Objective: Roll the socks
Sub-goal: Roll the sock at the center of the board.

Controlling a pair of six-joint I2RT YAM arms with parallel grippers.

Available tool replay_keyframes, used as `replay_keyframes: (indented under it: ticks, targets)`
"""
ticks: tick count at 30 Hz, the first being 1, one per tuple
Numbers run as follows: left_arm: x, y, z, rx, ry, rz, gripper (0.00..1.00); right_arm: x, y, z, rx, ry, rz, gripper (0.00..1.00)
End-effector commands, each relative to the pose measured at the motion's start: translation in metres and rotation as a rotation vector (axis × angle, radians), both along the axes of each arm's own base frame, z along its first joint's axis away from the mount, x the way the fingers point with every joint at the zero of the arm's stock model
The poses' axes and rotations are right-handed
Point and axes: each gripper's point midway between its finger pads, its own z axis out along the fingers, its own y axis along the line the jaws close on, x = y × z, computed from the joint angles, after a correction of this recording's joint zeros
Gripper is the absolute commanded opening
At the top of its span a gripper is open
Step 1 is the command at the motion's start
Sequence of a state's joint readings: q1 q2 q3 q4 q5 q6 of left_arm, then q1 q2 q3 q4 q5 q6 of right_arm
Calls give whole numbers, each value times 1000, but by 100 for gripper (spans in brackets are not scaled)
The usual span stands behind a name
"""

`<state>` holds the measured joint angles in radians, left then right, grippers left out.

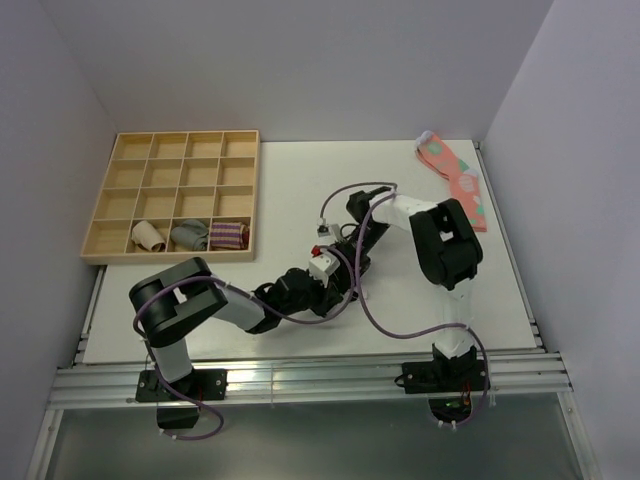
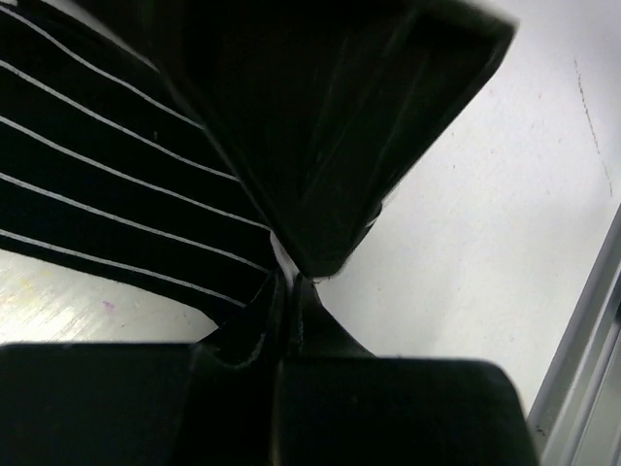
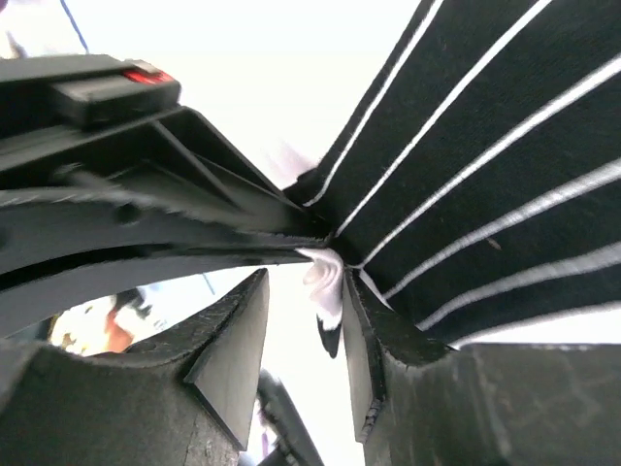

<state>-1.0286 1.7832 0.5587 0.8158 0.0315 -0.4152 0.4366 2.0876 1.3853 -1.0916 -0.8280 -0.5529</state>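
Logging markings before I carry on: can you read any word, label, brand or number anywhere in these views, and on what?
No text can be read in any view.
Small red patch on the black housing, right wrist view: too blurred to read.
Black fabric sock with thin white stripes: stripes only, no print.
Pale wooden compartment tray: no lettering visible.
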Motion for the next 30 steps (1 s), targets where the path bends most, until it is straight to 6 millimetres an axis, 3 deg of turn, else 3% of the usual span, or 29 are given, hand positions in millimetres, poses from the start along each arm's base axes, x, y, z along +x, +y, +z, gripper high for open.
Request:
replay_keyframes:
  ticks: [1,8,16,18,23,30]
  targets:
    - [-3,3,-12,59,78,3,0,34,1,14,74,-165,-73,44]
    - [4,8,-9,116,170,64,0,60,-20,31,145,-279,-202,40]
    - [11,24,-14,147,359,148,0,70,-46,48,225,-420,-291,39]
    - [12,23,-12,146,393,159,0,78,-51,61,257,-504,-315,38]
    - [12,22,-13,188,493,167,0,68,-54,80,350,-629,-286,38]
    - [0,17,-22,149,694,111,0,52,-48,71,320,-745,-149,37]
